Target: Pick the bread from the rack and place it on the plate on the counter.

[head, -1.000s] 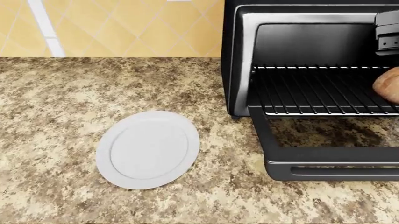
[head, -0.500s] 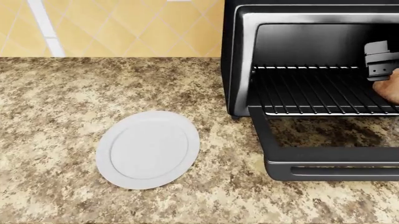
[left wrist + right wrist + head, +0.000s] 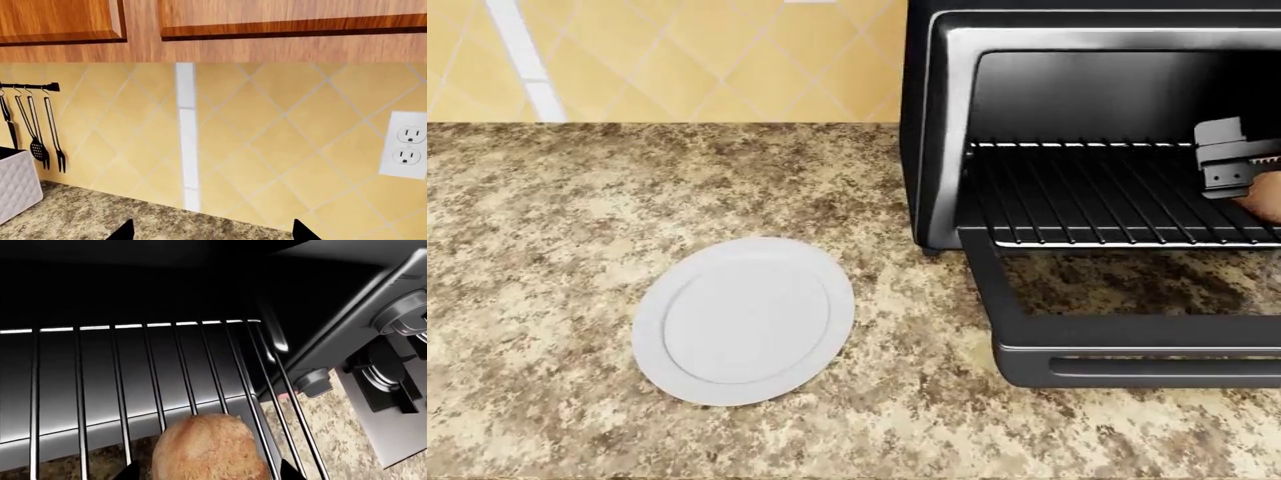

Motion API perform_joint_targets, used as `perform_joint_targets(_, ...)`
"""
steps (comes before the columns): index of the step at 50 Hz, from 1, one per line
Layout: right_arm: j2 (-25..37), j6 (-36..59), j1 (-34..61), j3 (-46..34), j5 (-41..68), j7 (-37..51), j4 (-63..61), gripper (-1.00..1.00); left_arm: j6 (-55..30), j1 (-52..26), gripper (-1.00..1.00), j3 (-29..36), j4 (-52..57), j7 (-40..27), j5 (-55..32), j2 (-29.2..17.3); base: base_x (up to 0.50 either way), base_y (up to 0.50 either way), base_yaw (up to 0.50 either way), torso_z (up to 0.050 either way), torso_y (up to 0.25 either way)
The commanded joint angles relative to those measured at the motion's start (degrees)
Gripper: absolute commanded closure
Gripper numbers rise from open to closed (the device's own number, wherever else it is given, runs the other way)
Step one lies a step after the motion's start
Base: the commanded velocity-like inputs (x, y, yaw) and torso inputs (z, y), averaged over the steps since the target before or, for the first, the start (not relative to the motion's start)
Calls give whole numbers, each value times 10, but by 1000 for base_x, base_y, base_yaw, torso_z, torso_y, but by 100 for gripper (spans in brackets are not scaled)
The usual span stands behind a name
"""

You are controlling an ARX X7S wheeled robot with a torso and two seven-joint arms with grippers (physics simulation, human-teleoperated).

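Plate (image 3: pixel 745 321) on counter (image 3: pixel 547 200), left of toaster oven (image 3: pixel 1094 190). Bread (image 3: pixel 210 447) on rack (image 3: pixel 1094 195) inside oven, right end.

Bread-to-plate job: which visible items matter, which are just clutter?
Job: bread, rack, plate, counter, right gripper.
Clutter: utensil rail with hanging tools, wall outlet, white quilted appliance, toaster oven knobs.

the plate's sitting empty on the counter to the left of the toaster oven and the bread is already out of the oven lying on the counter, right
Not quite. The bread is not on the counter: it lies on the rack inside the toaster oven, as the right wrist view shows. The rest holds: in the head view the plate sits empty on the counter, left of the oven.
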Motion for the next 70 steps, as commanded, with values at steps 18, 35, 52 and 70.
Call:
perform_joint_targets(18,13,-13,-17,-15,-8,5,-34,100,4,3,-100,1,-2,3,1,1,0,0,0,0,0)
perform_joint_targets(35,-9,68,187,8,-22,-34,-100,100,5,6,-100,1,-1,2,-1,1,0,0,0,0,0)
perform_joint_targets(52,-1,75,191,18,433,262,-285,100,1,6,-100,-6,3,-5,-8,-7,0,0,0,0,0)
perform_joint_targets(70,-143,66,163,107,288,103,-259,100,8,5,-100,0,-9,1,-1,3,0,0,0,0,0)
